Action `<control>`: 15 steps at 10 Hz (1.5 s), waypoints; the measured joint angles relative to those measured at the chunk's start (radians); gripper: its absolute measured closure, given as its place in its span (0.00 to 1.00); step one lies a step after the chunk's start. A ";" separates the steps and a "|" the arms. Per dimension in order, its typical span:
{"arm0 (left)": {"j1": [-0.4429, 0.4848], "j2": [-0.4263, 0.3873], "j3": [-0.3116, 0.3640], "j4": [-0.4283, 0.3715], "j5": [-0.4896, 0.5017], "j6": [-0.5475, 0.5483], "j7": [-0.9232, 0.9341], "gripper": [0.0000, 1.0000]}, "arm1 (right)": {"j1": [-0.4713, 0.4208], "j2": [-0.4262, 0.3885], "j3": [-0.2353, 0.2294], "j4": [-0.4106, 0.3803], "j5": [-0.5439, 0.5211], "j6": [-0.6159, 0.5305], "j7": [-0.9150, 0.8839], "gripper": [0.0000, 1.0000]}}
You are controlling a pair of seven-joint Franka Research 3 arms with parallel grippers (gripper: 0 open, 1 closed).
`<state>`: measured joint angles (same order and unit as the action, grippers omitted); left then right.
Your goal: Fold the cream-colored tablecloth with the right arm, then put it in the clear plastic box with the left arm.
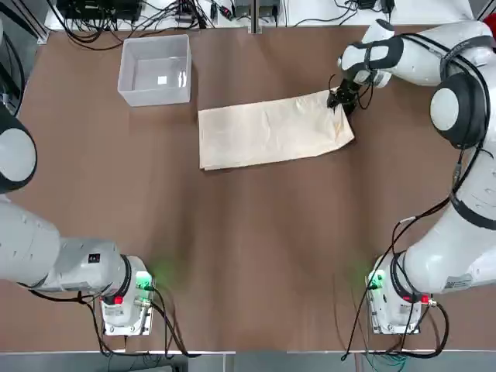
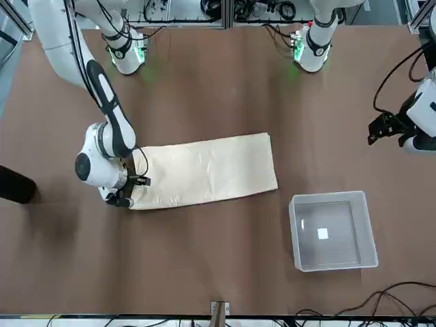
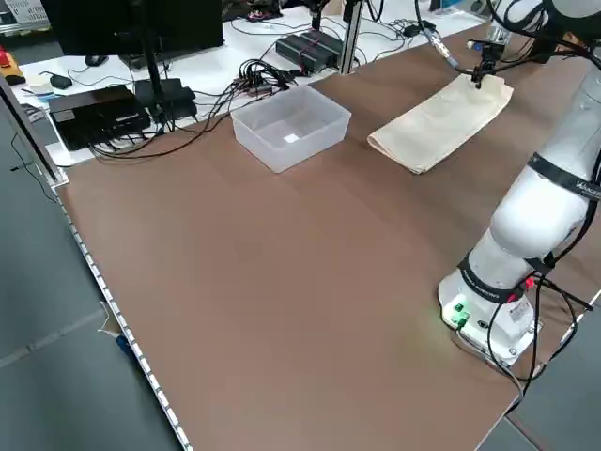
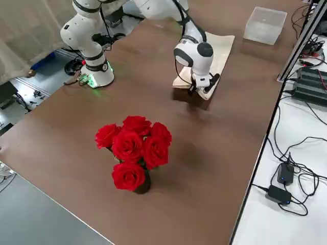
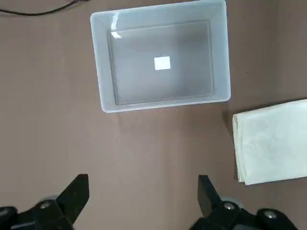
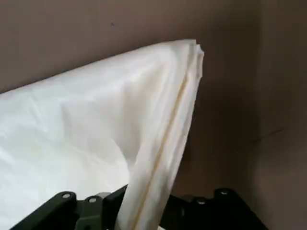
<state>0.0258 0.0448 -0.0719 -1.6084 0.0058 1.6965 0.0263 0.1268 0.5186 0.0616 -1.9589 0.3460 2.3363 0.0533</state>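
Right gripper (image 1: 339, 99): clamped on the far right-hand corner of the cream-colored tablecloth (image 1: 271, 132), layered edge pinched between the fingers. Tablecloth: long folded strip, mid-table; likely light, limp, prone to sag and slide apart, so best gripped across all layers at a corner or fold edge. Clear plastic box (image 1: 155, 70): empty, just beyond the strip's left end. Left gripper (image 5: 141, 201): jaws wide, idle high above the table, on the near side of the box.
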 joint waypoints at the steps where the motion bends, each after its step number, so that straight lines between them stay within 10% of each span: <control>1: 0.000 0.000 0.000 0.000 0.000 0.000 0.000 0.00 | 0.000 -0.022 0.000 0.001 0.000 -0.024 0.000 0.98; 15: 0.001 0.002 0.001 0.001 0.000 0.005 0.000 0.00 | 0.128 -0.272 -0.006 0.129 -0.092 -0.390 0.421 1.00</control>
<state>0.0268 0.0471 -0.0710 -1.6071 0.0058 1.7019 0.0263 0.2548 0.2462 0.0554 -1.8303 0.2538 1.9463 0.4741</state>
